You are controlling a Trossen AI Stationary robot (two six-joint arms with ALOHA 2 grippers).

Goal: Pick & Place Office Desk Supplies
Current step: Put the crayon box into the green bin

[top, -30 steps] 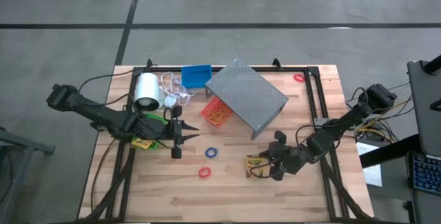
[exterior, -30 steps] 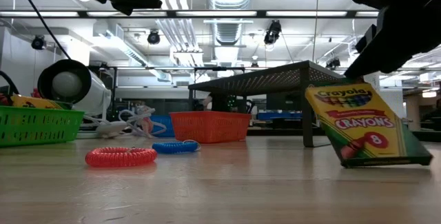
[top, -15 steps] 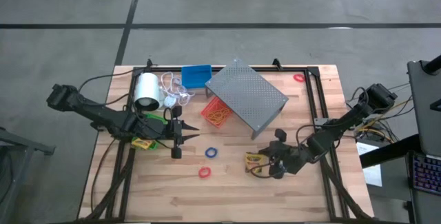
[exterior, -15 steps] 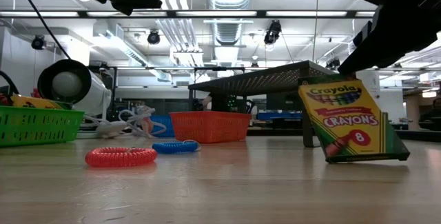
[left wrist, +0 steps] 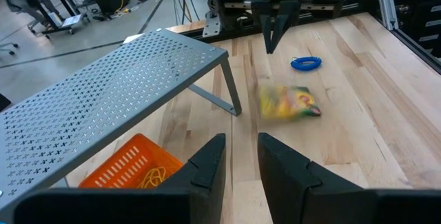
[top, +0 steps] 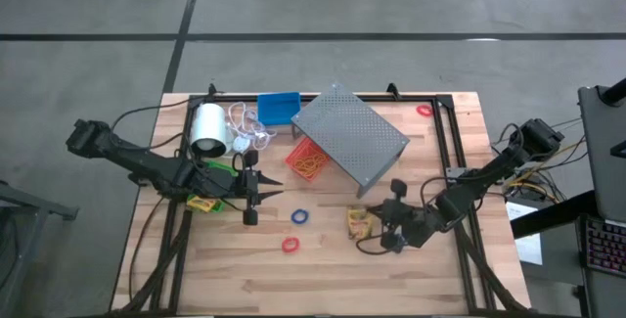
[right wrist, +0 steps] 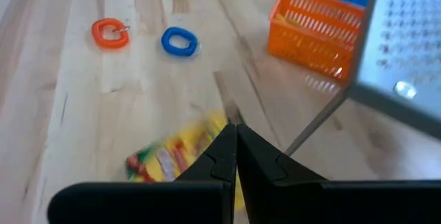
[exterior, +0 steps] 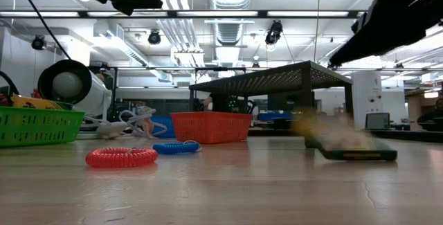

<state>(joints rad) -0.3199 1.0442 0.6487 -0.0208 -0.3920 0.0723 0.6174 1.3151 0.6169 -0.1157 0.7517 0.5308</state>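
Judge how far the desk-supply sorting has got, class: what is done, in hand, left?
Done: one crayon box sits in the green bin. In hand: nothing; the shut right gripper hovers over the second crayon box, still tipping over on the table. Left: that box, plus the blue ring and red ring. The left gripper waits.

Your wooden table (top: pixel 323 269) carries: grey rack (top: pixel 349 138), orange bin (top: pixel 308 159), blue bin (top: pixel 279 108), white roll (top: pixel 207 129), red band (top: pixel 290 246), blue band (top: pixel 300 216), crayon box (top: pixel 360 223) tipping over.

One camera looks straight down on the wooden surface (top: pixel 323 259). One sits low, looking across. Both see the grey metal rack with holes (top: pixel 350 139).
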